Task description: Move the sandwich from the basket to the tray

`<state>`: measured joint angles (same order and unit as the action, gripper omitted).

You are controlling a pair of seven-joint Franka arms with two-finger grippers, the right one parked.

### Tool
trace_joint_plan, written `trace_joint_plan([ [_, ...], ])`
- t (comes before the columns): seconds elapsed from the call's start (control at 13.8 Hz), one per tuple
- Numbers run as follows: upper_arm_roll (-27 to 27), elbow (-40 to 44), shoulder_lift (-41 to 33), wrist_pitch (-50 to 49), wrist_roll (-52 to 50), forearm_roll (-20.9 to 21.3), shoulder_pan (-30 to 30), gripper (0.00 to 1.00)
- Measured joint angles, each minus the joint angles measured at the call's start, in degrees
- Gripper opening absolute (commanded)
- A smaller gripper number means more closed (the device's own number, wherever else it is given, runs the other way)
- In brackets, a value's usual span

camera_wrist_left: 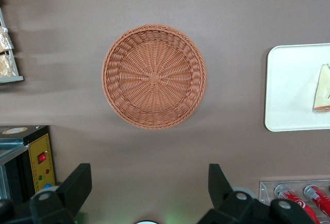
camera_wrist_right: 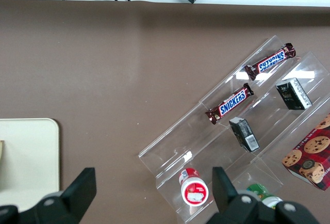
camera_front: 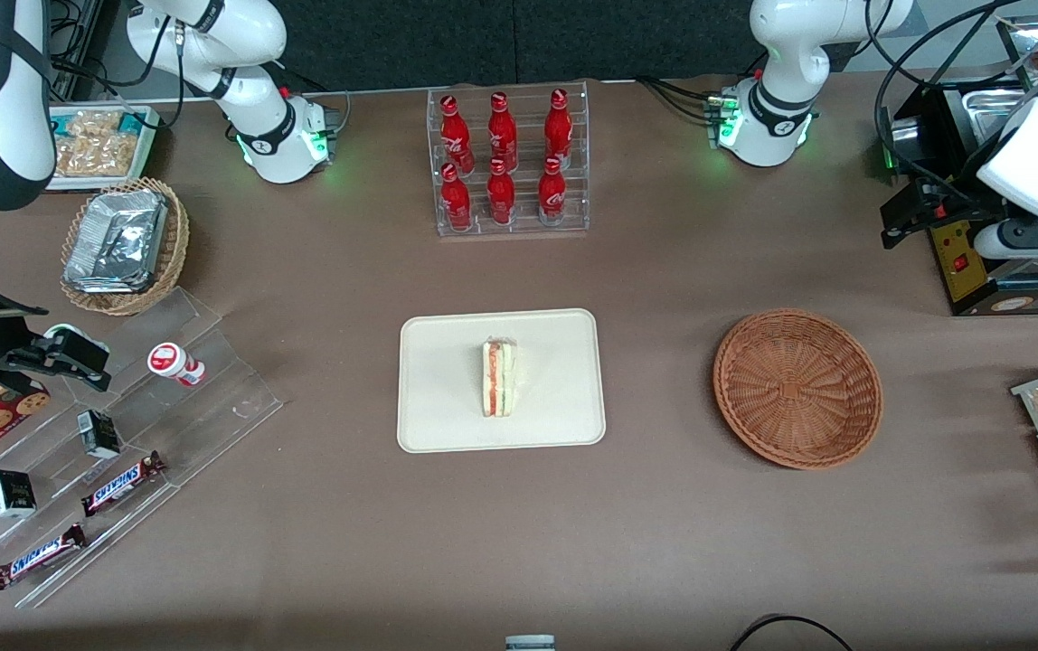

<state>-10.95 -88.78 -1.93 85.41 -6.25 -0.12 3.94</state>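
Your claw [camera_wrist_left: 147, 188] hangs above the table [camera_front: 320, 561] with its fingers spread wide. Just beside it you see a black machine [camera_wrist_left: 31, 167] with a red switch [camera_wrist_left: 42, 157]. The rack of red bottles [camera_front: 508, 163] is well away from the claw. The Snickers bars [camera_front: 121, 482] and the foil containers [camera_front: 117, 240] lie well apart from it, toward the parked arm's end.

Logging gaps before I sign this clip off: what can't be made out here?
- Sandwich: left wrist view's edge cuts it off; filling unseen there.
- Tray: same edge cuts it.
- Basket: shows fully, nothing in it.
- Gripper: open above the table near the basket; front view shows it too.
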Motion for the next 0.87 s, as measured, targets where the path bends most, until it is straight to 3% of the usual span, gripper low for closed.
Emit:
trace_joint_plan([
  [0.87, 2.89, 1.98, -0.07, -2.35, 0.06, 0.87, -1.47, 1.0],
])
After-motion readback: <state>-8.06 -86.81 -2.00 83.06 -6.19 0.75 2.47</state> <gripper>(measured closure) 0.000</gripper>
